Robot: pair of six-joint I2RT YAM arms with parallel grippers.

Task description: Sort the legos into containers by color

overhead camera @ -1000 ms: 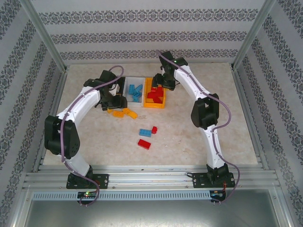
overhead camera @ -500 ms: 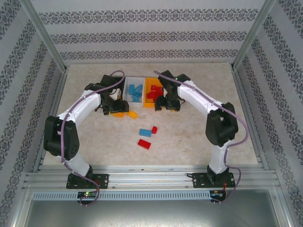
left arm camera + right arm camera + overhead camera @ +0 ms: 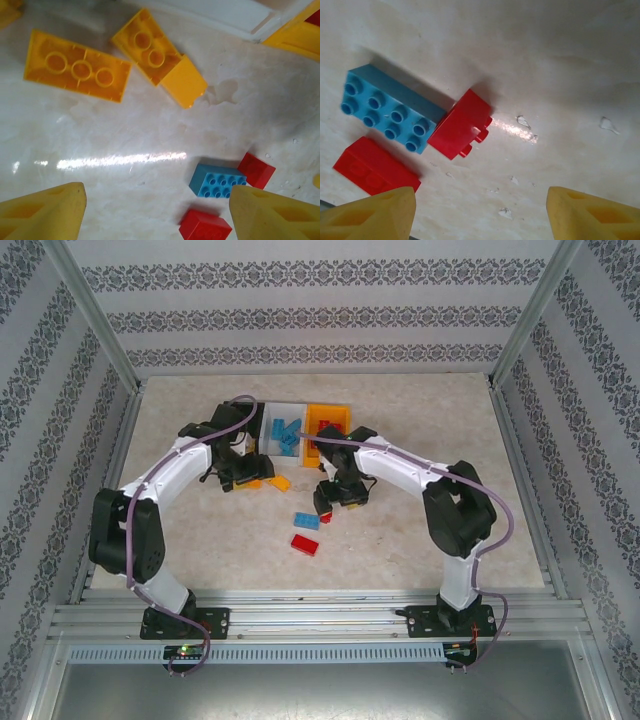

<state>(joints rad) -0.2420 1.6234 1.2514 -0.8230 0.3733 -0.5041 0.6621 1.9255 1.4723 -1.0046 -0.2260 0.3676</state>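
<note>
At the far middle of the surface (image 3: 470, 450), the white bin (image 3: 283, 410) and the orange bin (image 3: 330, 417) stand joined side by side, with light blue bricks (image 3: 289, 431) lying in the white one. The left arm partly covers the black bin to the white bin's left.

Just before the bins' near edge, the left gripper (image 3: 155, 200) hangs over the surface with its jaws spread wide and nothing between them. Beneath its camera lie three yellow pieces: a long yellow brick (image 3: 77, 65) turned hollow side up, a shorter yellow brick (image 3: 150, 47) just beside it, and a small one against the shorter one's end. All are close to the white bin's rim but apart from it.

Nearer the arms' bases, three loose legos sit together. A blue brick (image 3: 385, 115) lies studs up, and a small red brick (image 3: 460, 124) is tipped on its side, touching the blue one's end. A flat red brick (image 3: 375, 167) lies just beside them. The right gripper (image 3: 480, 200) hovers above this group, jaws spread and empty.

Bare surface lies open around the cluster, widest toward the right wall (image 3: 560, 440) and toward the near rail (image 3: 320, 592).
</note>
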